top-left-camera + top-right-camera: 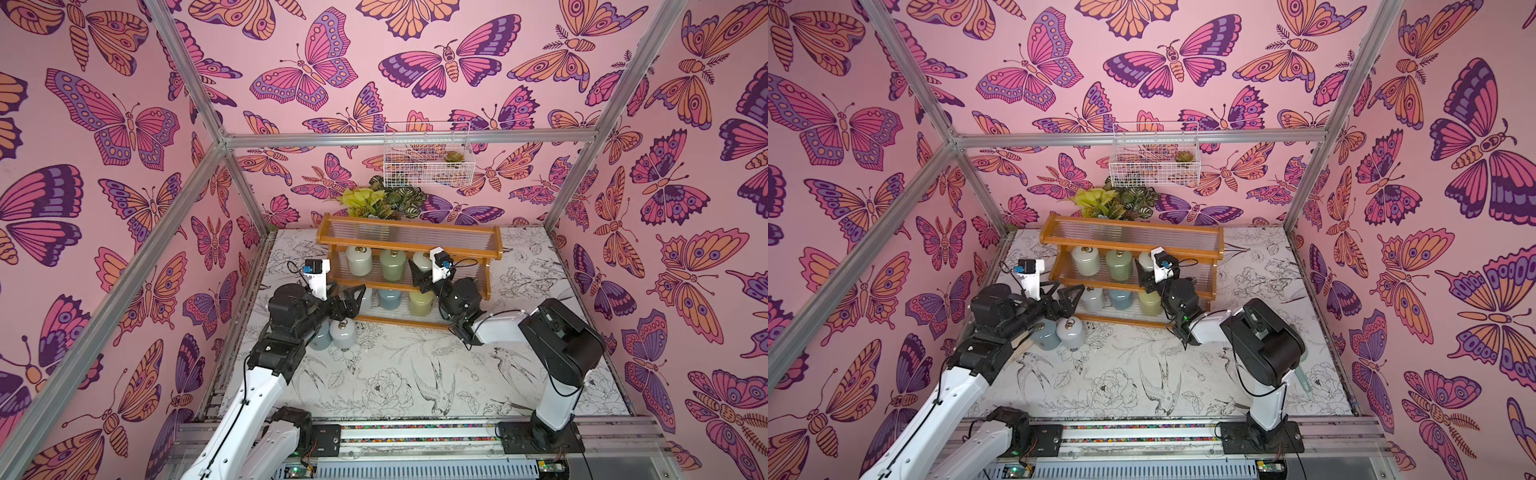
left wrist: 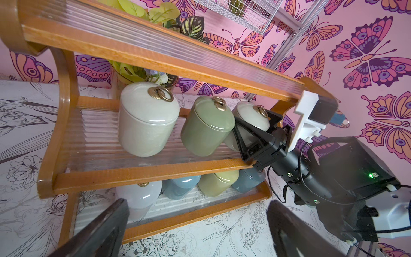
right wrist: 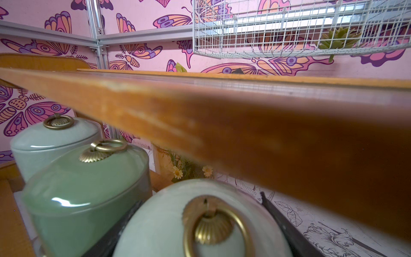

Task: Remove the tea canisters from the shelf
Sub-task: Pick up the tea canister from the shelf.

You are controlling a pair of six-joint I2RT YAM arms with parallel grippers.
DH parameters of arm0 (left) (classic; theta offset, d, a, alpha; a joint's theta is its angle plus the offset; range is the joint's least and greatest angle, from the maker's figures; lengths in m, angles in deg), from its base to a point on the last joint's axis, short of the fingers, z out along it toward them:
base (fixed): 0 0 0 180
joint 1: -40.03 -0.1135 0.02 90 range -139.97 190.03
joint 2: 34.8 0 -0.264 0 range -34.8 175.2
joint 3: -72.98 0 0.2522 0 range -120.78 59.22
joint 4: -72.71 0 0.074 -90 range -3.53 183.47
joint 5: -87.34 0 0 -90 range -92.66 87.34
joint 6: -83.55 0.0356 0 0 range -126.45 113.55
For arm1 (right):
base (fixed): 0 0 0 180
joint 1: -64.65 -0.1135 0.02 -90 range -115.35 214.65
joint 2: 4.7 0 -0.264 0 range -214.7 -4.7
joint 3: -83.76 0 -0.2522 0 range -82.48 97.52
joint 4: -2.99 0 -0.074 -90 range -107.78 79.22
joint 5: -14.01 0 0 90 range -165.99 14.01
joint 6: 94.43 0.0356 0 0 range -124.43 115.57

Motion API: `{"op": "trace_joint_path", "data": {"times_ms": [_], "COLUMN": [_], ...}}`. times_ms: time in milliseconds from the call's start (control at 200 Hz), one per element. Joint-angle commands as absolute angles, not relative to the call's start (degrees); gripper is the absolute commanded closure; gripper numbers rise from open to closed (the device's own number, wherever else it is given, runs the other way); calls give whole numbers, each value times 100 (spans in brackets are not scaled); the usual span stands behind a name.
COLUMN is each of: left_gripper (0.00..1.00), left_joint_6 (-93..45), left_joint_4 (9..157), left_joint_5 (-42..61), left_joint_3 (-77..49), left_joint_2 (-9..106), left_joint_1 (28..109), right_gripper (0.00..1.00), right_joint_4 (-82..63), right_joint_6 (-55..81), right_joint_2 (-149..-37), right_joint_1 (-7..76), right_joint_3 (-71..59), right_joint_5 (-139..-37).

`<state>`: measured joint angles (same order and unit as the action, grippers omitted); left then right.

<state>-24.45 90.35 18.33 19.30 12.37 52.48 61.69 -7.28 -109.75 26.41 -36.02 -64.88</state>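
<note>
Pale canister (image 2: pixel 246 112) upright on shelf (image 2: pixel 155 171) mid tier, pinched in R gripper (image 2: pixel 255 121), top rail (image 3: pixel 222 124) just overhead; L gripper (image 2: pixel 198 227) wide, empty

No text, label or number can be read on the tea canisters (image 2: pixel 148 124) or the shelf (image 2: pixel 155 61).

Right wrist view: the shelf (image 3: pixel 244 124) is blurred along its near rail; the pale canister (image 3: pixel 155 222) is cut off by the frame edge. In a top view the left arm (image 1: pixel 291 316) hides part of the blue-grey canister (image 1: pixel 322 338).
</note>
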Motion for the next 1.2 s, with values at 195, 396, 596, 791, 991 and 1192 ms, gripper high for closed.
{"op": "trace_joint_path", "data": {"times_ms": [195, 396, 596, 791, 991, 1192], "left_gripper": [0, 0, 0, 0, 0, 0], "left_joint_6": [-2341, -2333, -2333, -2335, -2342, -2312], "left_joint_4": [9116, 9151, 9187, 9204, 9219, 9287], "left_joint_5": [1773, 1761, 1749, 1750, 1786, 1746], "left_joint_3": [1962, 1950, 1922, 1911, 1846, 1777], "left_joint_2": [1112, 1057, 1056, 1050, 1089, 1099], "left_joint_1": [5278, 5278, 5279, 5278, 5279, 5278], "right_gripper": [36, 36, 37, 37, 38, 38], "right_joint_4": [6217, 6259, 6275, 6279, 6292, 6344], "right_joint_6": [-762, -823, -836, -910, -792, -620], "right_joint_2": [-10725, -10505, -10211, -9957, -9825, -9594], "right_joint_1": [2697, 2698, 2702, 2695, 2698, 2679], "right_joint_3": [-3678, -3778, -3969, -4187, -4311, -4472], "right_joint_5": [-6482, -6556, -6832, -7427, -7875, -8557]}}
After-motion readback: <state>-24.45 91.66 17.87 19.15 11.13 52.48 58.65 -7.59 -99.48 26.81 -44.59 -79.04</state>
